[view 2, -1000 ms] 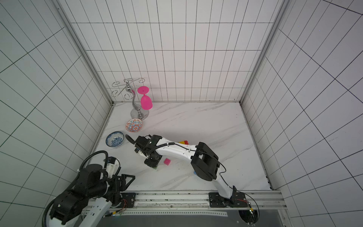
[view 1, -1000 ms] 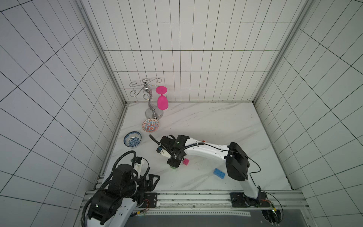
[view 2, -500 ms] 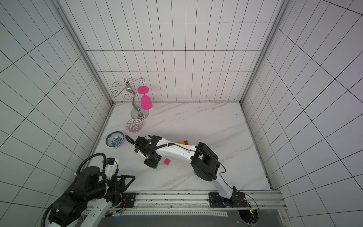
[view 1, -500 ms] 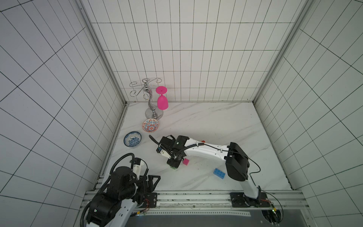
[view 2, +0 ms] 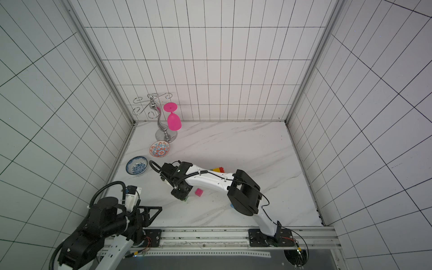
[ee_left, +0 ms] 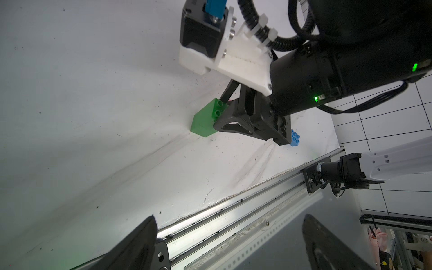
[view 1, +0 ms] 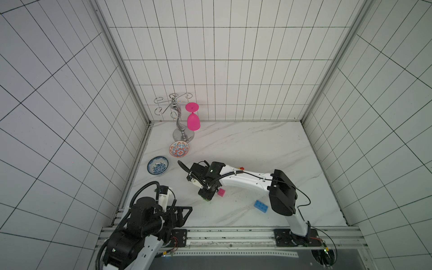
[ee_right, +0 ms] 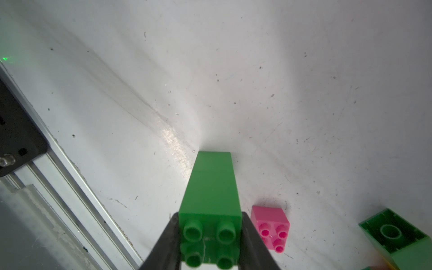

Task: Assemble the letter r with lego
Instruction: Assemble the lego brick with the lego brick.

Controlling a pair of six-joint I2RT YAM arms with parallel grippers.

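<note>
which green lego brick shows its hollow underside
The loose green plastic brick beyond the pink plastic cube; the green stack in the right end effector shows studs.

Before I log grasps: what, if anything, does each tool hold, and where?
Right tool flanks the green stack at its top brick's sides; clamping unclear. Left tool holds nothing.

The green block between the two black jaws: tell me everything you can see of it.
The green block is glossy plastic, tall and square, with four round studs on top. A faint seam across its side suggests two cubes stacked. It stands upright with its base on the white table. Two black jaws clasp its upper part from opposite sides. A pink cube sits close beside it, not touching.
</note>
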